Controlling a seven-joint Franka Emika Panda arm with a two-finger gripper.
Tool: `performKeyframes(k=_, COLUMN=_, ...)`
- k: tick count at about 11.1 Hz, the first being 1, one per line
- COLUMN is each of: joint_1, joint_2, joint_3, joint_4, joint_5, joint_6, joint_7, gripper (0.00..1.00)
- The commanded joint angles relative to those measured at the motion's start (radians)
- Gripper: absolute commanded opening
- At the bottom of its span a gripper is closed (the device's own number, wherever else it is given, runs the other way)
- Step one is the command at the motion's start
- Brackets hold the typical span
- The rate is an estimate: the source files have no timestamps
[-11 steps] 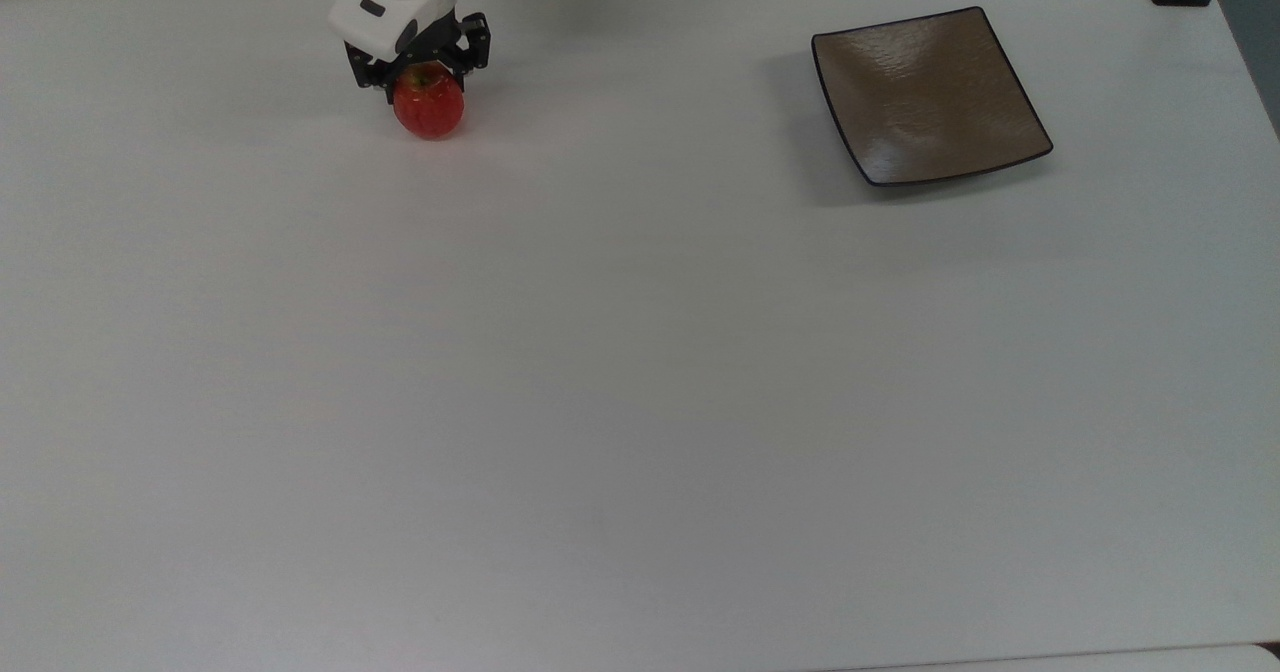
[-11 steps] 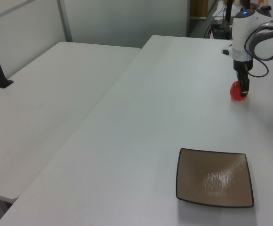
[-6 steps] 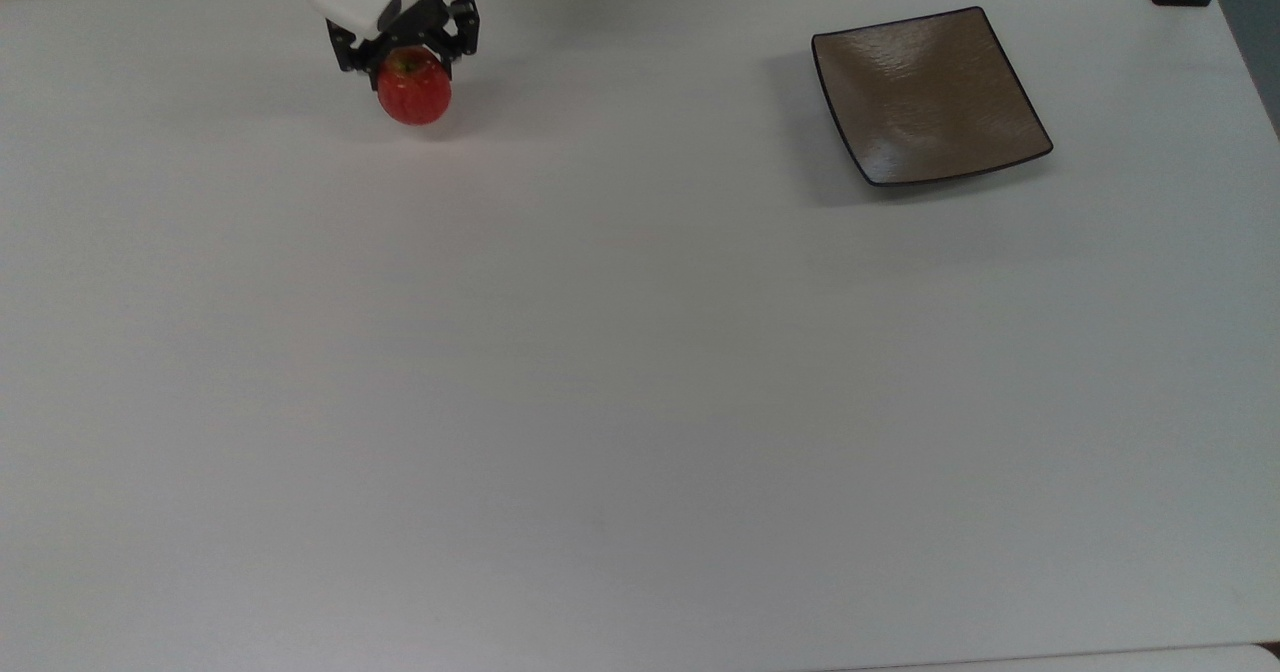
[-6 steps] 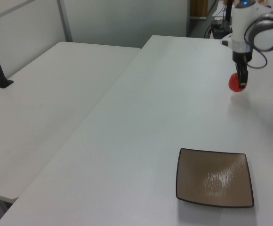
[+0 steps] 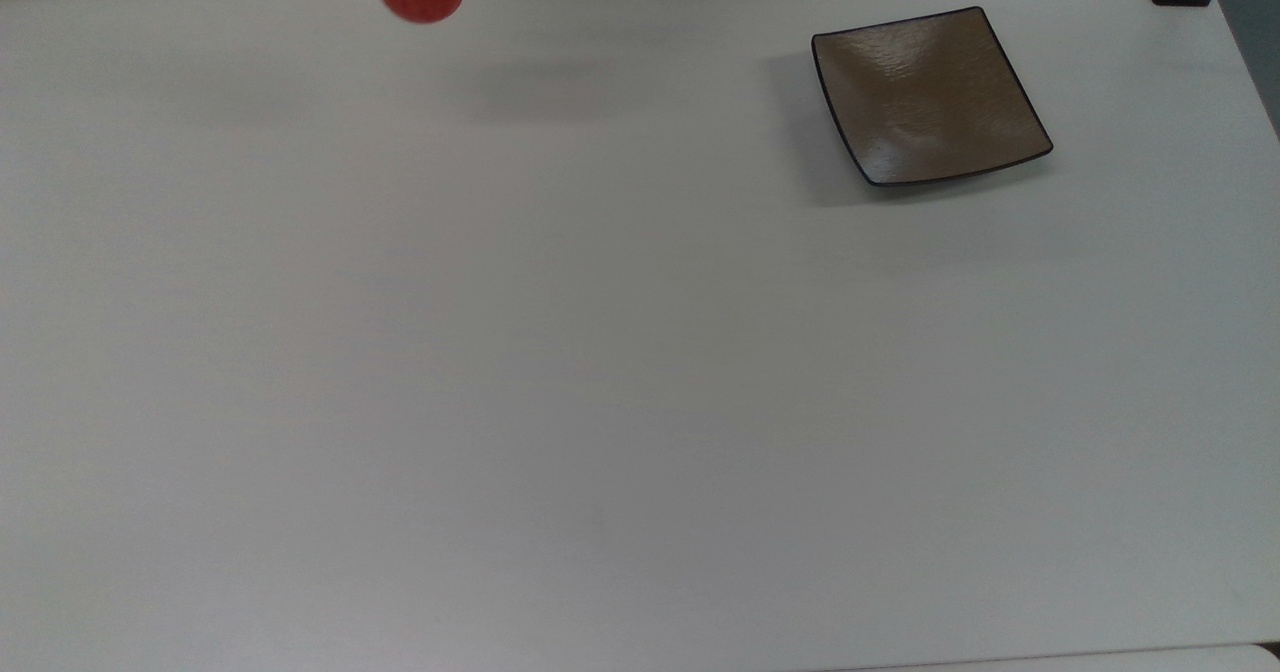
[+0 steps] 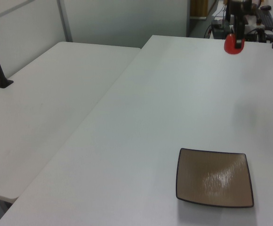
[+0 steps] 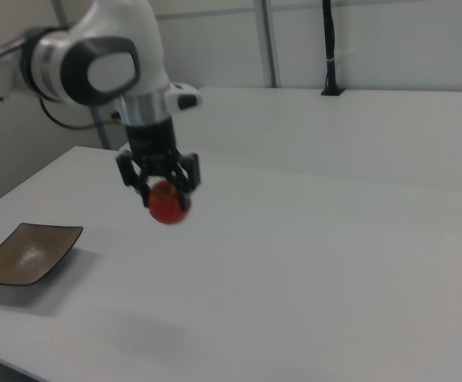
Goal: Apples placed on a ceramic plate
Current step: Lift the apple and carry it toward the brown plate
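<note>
Carrying the apple (image 7: 170, 208) clamped between the black fingers (image 7: 188, 177), hanging just below them and well above the desk (image 5: 600, 352) so as to clear its surface, with the ceramic plate (image 5: 930, 92) lying bare, far off from the fingers, awaiting delivery.

**Red on white, brown to the side**

I am carrying a bright red apple (image 7: 169, 208) in my black gripper (image 7: 162, 193); my arm (image 7: 107, 60) is showing glossy white with dark grey joints. The plate (image 5: 927, 95) is gleaming brown-taupe with a thin dark rim and a faintly rippled sheen. The table (image 5: 600, 372) is lying plain white.
</note>
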Motion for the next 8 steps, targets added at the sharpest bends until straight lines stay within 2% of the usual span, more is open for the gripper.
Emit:
performKeyframes(k=1, joint_1=0.006, joint_2=0.017, joint_3=0.14, joint_4=0.142, joint_5=0.093, joint_6=-0.14, joint_7=0.008, gripper=0.01)
performKeyframes(k=4, joint_1=0.03, joint_2=0.019, joint_3=0.315, joint_4=0.148, joint_5=0.136, joint_6=-0.132, joint_7=0.148, gripper=0.01)
performKeyframes(k=7, joint_1=0.104, joint_2=0.055, joint_3=0.447, joint_4=0.148, joint_5=0.162, joint_6=-0.094, joint_7=0.3, gripper=0.01)
performKeyframes(k=8, joint_1=0.139, joint_2=0.09, joint_3=0.476, joint_4=0.144, joint_5=0.164, joint_6=-0.039, joint_7=0.357, gripper=0.01)
